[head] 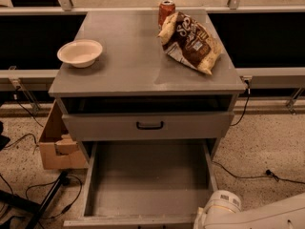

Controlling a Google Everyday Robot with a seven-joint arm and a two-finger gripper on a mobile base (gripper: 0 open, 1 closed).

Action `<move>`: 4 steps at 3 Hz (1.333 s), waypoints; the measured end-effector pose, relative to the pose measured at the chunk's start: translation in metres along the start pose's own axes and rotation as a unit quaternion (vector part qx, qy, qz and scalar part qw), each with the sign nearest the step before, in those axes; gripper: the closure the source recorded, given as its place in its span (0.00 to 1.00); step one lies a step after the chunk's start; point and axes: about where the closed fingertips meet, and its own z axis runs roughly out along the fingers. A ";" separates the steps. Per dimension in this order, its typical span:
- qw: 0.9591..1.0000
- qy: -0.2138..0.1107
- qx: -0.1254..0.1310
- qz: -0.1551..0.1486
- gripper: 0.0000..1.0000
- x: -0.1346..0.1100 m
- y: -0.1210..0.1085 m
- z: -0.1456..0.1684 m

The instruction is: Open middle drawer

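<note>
Tool: not seen in the camera view, so whether it is clenched or released cannot be told. Only a white robot arm section [221,205] shows at the lower right, its rounded end just beside the front right corner of the pulled-out grey middle drawer [88,180].

Directly above that, the wide grey top drawer [195,126] with its small black bar handle [149,125]. Its front sits back under the edge of the grey tabletop [138,61] and looks shut. A dark slot [147,104] runs between it and the tabletop.

On the tabletop: a cream round bowl [79,52] at the left; a brown crinkled chip bag [190,42] at the right rear, touching an orange-red soda can [166,9] behind it.

On the speckled floor [267,142]: an open brown cardboard box [55,142] left of the cabinet; black cables [248,174] to the right.
</note>
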 end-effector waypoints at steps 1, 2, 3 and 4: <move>1.000 0.002 0.010 0.000 0.00 0.002 -0.005 -0.015; 0.999 -0.001 0.039 0.009 0.00 0.013 -0.021 -0.059; 0.997 0.009 0.074 0.034 0.00 0.027 -0.043 -0.122; 0.994 0.028 0.097 0.046 0.00 0.032 -0.049 -0.208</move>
